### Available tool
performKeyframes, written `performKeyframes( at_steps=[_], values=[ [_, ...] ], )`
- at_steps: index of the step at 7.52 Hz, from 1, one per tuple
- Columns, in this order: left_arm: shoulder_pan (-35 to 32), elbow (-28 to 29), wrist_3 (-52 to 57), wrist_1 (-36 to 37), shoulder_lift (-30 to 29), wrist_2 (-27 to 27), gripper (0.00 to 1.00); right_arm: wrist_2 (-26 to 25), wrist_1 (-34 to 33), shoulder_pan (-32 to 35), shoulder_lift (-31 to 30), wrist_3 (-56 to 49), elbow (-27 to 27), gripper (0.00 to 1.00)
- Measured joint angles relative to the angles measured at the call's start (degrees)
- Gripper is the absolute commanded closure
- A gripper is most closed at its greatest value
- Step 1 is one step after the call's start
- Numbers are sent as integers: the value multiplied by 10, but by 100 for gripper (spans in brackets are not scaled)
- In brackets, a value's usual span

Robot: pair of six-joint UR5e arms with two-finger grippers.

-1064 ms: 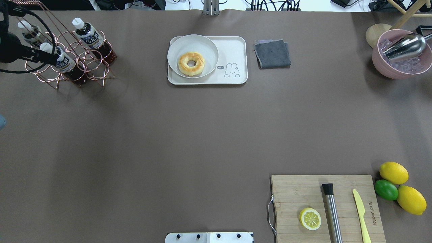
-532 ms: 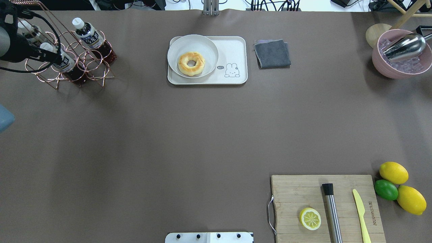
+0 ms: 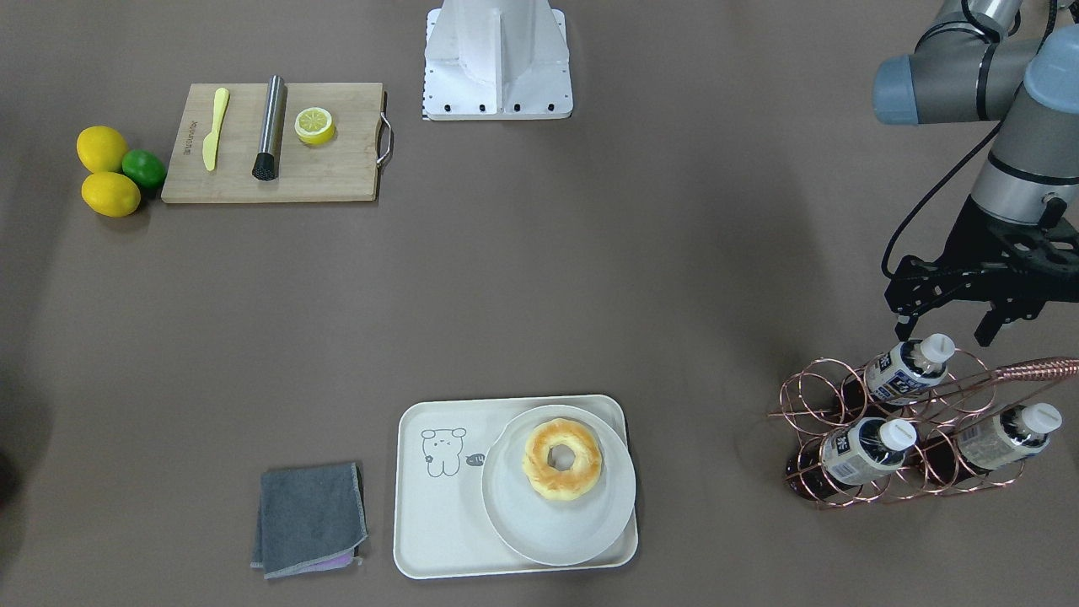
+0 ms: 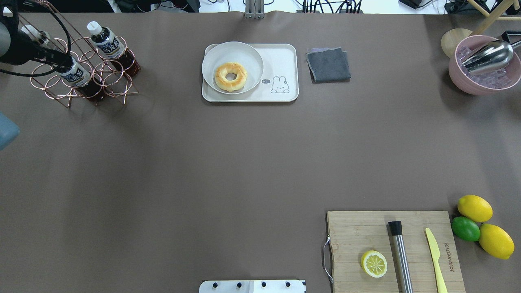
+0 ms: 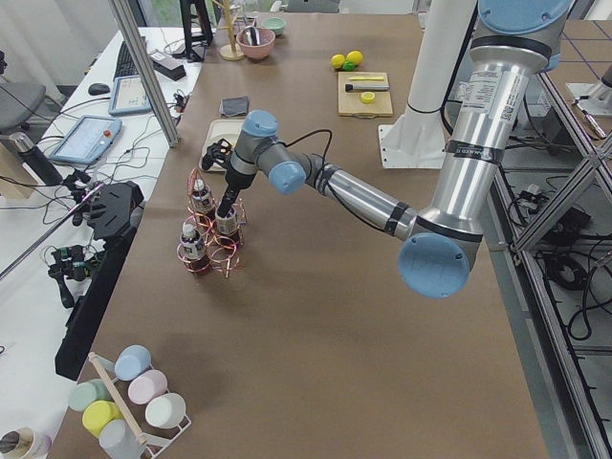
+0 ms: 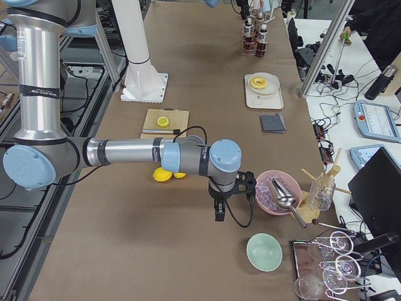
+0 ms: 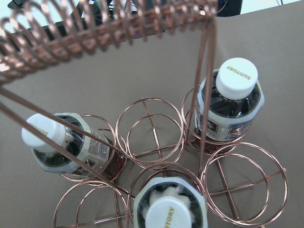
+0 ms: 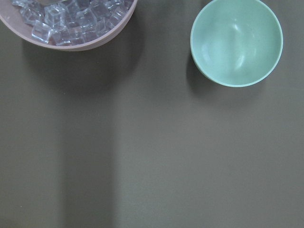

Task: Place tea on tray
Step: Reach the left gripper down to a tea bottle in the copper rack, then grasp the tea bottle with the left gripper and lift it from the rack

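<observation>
Three bottles stand in the copper wire rack (image 3: 936, 421) at the far left corner of the worktop; we see the left end effector (image 3: 944, 330) spread wide just above the cap of the tea (image 3: 904, 375), well apart from the tray (image 3: 438, 506). The right end effector (image 6: 218, 214) hangs near the ice bowl (image 6: 266, 207); it is spread wide

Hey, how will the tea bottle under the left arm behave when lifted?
The tea bottle looks full of dark liquid, so probably heavy for its size. Smooth round plastic: likely slippery, apt to roll. The copper rack might snag it.
</observation>
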Motion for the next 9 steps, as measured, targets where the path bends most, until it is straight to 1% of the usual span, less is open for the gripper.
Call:
performKeyframes(
  at_steps=[2, 4, 6, 9],
  values=[
    [-2, 6, -6, -1, -8, 0, 25, 0, 0, 0, -1, 0, 0, 0],
    [-2, 9, -21, -3, -9, -7, 41, -1, 0, 0, -1, 0, -1, 0],
    [-2, 15, -24, -4, -9, -10, 99, -1, 0, 0, -1, 0, -1, 0],
    [-3, 16, -25, -7, -11, -19, 100, -1, 0, 0, 0, 0, -1, 0]
  ],
)
